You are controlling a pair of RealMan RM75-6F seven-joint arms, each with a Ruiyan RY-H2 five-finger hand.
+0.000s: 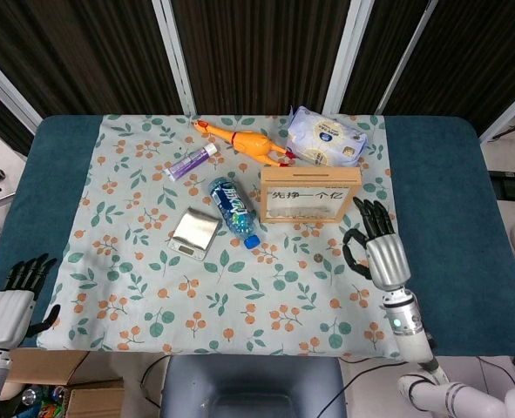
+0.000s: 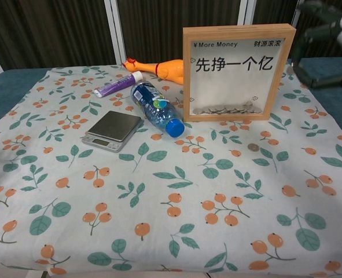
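Dark curtains back your desk [image 1: 431, 174]: one coin [image 2: 253, 147] just beside one money box [image 1: 310, 193]. Your right robot hand [image 1: 377, 248] hovers spread, empty, cropped in chest view; left robot hand [image 1: 13, 296] released.

Orange-fruit, green-leaf patterned cloth [image 1: 152, 287] on a teal table [image 1: 440, 192]; yellow-orange rubber chicken [image 1: 244, 141]; blue-capped bottle [image 1: 233, 209].

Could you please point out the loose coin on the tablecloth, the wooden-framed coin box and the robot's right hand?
Small round coin [image 2: 253, 147], chest view, on its face.
Wooden-framed coin box with a clear front [image 2: 238, 33], chest view, on the top rail.
Right hand [image 1: 383, 257], head view, on the back of the hand.
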